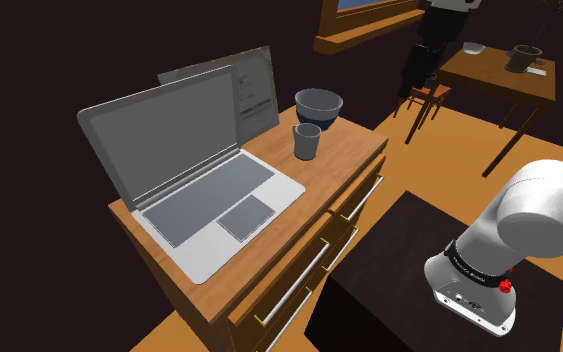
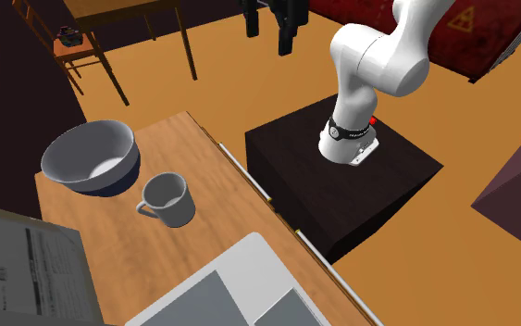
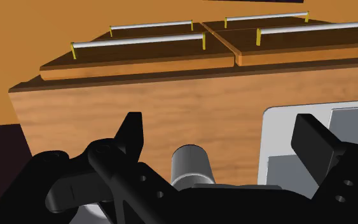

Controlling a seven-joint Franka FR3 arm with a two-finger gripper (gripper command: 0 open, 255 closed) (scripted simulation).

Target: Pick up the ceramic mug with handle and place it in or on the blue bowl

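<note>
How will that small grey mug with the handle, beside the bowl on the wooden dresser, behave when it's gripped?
The small grey mug with a handle looks rigid, so it probably won't deform. It stands upright and tapers toward its base, so a sideways push might tip it. Its smooth, slanted wall may slip when squeezed.

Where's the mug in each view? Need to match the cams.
Shoulder view: mug centre top, beside the bowl.
Second exterior view: mug left of centre, below-right of the bowl.
Wrist view: mug between the gripper's fingers, partly hidden.
Shared landmark: the laptop.
</note>
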